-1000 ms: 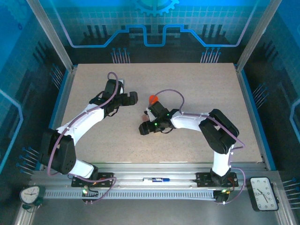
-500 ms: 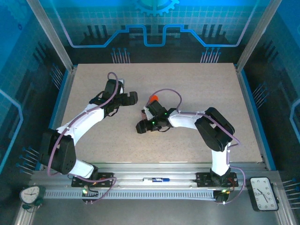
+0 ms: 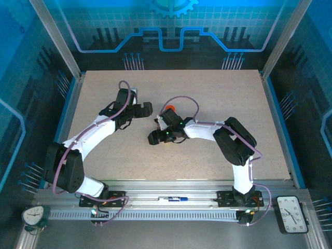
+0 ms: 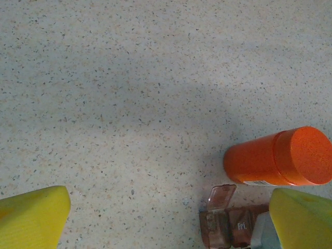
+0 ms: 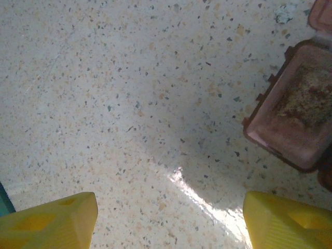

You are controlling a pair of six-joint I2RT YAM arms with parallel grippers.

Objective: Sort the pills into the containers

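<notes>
On the speckled table [image 3: 207,155], close to the middle, the pill organiser [image 4: 228,227] is found just beside an orange pill bottle [image 4: 277,163] that's standing upright. One small lid [image 4: 220,196] at the organiser's end is flipped up. The left gripper [image 4: 166,223] is spread wide over bare tabletop, with nothing pinched; part of the organiser is hidden behind one yellow finger [image 4: 303,218]. The right gripper [image 5: 168,223] is held apart as well, nothing in between, and a square red-brown section [image 5: 290,111] of the organiser is seen off to the side.
</notes>
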